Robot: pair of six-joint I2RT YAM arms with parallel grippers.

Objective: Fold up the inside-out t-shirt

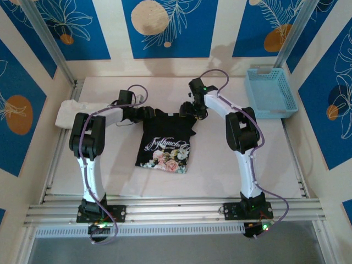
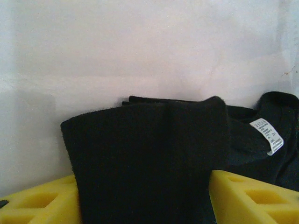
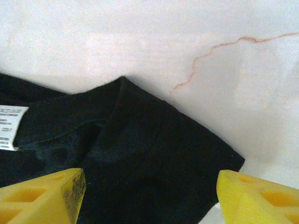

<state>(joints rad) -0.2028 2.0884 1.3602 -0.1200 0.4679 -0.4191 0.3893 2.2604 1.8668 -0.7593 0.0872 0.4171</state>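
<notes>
Table (image 1: 220, 170): pale and flat, it took up the middle of the top view.
Inside-out t-shirt (image 1: 165, 146): black, it lay flat at centre frame, sides partly tucked in. Its long axis ran from top to bottom of the frame, with the collar end uppermost and the hem, with the printed flowers (image 1: 169, 157), lowest.
Light-blue basket (image 1: 270, 93): upper right, well apart from the shirt.
White t-shirt (image 1: 67, 114): bunched at the left edge, near the left arm but not touching the black one.
Left gripper (image 2: 142, 182): its yellow fingers stood wide apart over the shirt's upper-left sleeve, with cloth in the gap and no pinch that I could see.
Right gripper (image 3: 150, 176): its fingers were likewise spread wide over the upper-right sleeve corner, which lay flat on the table.
Care label (image 2: 268, 135): white, at the collar between the two grippers (visible in both wrist views).
Relation that mattered: the whole shirt body lay below both grippers in the top view, towards the arm bases. Each arm sat at its own top corner, neither nearer than the other. A fold along the long axis would probably carry those corners down towards the hem.
</notes>
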